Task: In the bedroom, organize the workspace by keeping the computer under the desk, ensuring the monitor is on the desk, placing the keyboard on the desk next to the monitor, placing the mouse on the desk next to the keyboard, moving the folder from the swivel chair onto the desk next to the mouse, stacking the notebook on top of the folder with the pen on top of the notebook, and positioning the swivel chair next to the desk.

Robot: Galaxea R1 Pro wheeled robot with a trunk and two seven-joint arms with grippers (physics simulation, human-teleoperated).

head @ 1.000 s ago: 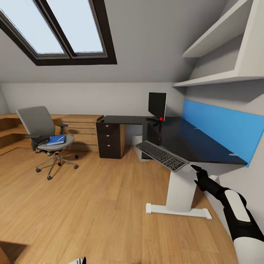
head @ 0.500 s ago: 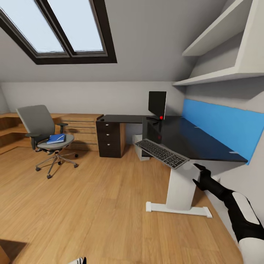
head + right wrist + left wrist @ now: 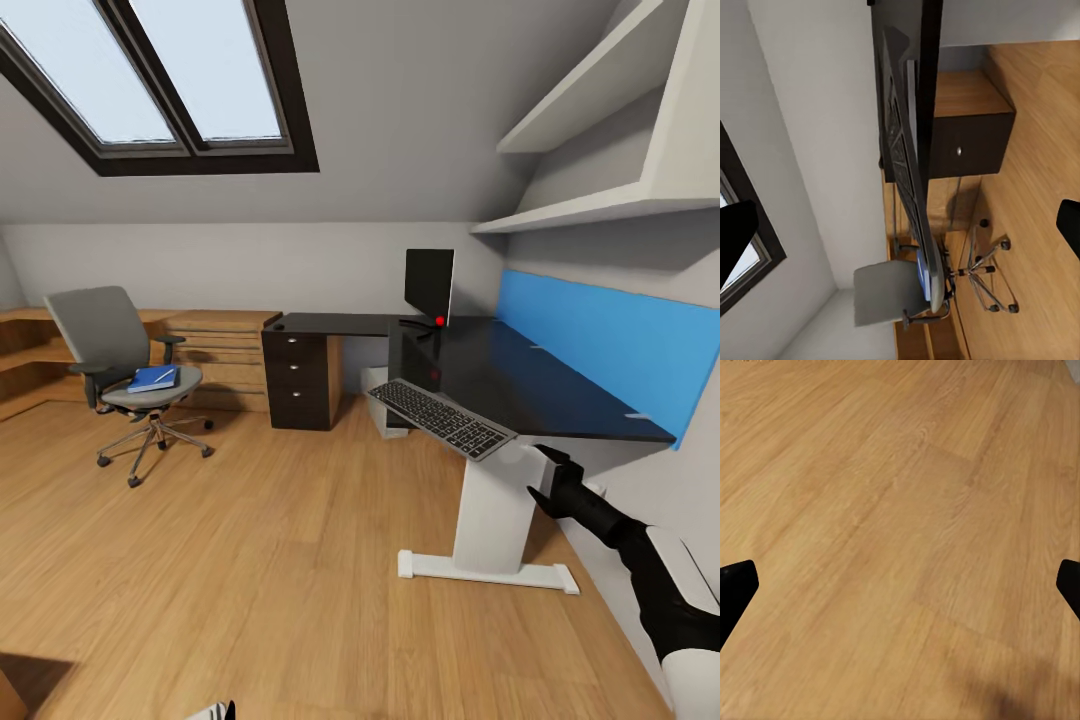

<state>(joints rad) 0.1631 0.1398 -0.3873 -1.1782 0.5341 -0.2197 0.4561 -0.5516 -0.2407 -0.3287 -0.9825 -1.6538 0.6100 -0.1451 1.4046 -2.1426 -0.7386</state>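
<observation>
The glossy black desk (image 3: 540,385) runs along the right wall, with the monitor (image 3: 429,283) at its far end. The keyboard (image 3: 440,420) hangs tilted over the desk's front edge. My right gripper (image 3: 548,470) is open below the desk top, beside the white pedestal and just right of the keyboard's near end; the keyboard (image 3: 904,157) shows edge-on from the right wrist. The computer (image 3: 376,393) stands under the desk. At left, the swivel chair (image 3: 115,350) carries the blue folder (image 3: 153,379) with a thin white pen (image 3: 164,375) on it. Notebook and mouse are hidden. My left gripper (image 3: 900,585) is open over the floor.
A black drawer unit (image 3: 297,380) supports the desk's far end. Low light-wood shelving (image 3: 215,355) lines the back wall behind the chair. A blue wall panel (image 3: 610,340) and white shelves (image 3: 600,205) hang over the desk. Wood floor (image 3: 250,560) lies between chair and desk.
My right arm has drawn back and down, moving the gripper a little right of the keyboard's near end. The view shifted slightly. Chair, folder and monitor stay put.
</observation>
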